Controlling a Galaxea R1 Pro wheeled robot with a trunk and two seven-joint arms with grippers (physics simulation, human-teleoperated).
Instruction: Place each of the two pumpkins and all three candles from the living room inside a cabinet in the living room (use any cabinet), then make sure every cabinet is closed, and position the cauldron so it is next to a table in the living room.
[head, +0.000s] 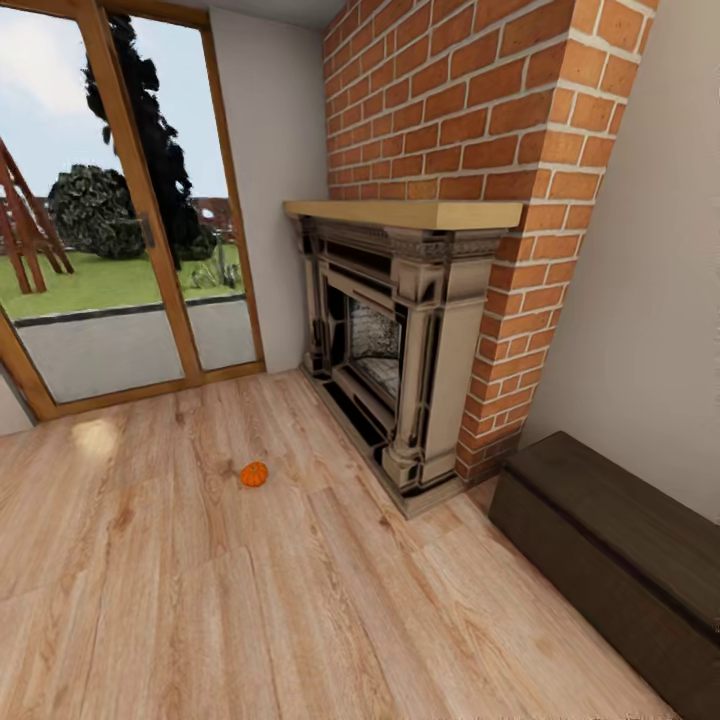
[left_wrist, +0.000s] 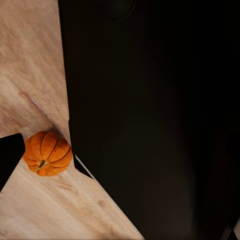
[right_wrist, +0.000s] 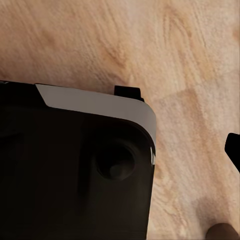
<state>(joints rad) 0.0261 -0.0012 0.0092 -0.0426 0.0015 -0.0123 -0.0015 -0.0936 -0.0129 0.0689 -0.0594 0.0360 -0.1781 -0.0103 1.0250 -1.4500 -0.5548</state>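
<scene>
Over at about 9 o'clock sits the glass door (head: 120, 200); one pumpkin (head: 254, 474) lies on the wood floor (head: 200, 600) near center, fireplace (head: 400, 340) at 1 o'clock; cabinet (head: 620, 550) at 4 o'clock looks closed; can't tell either gripper's state.

matt ribbed pumpkin (head: 254, 474) on pale grained wood floor (head: 200, 600)

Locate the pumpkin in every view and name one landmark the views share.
Head view: pumpkin lies on the floor, left of the fireplace.
Left wrist view: a pumpkin lies on the floor beside a dark body.
Right wrist view: not in it.
Shared landmark: the light wood floor.
</scene>
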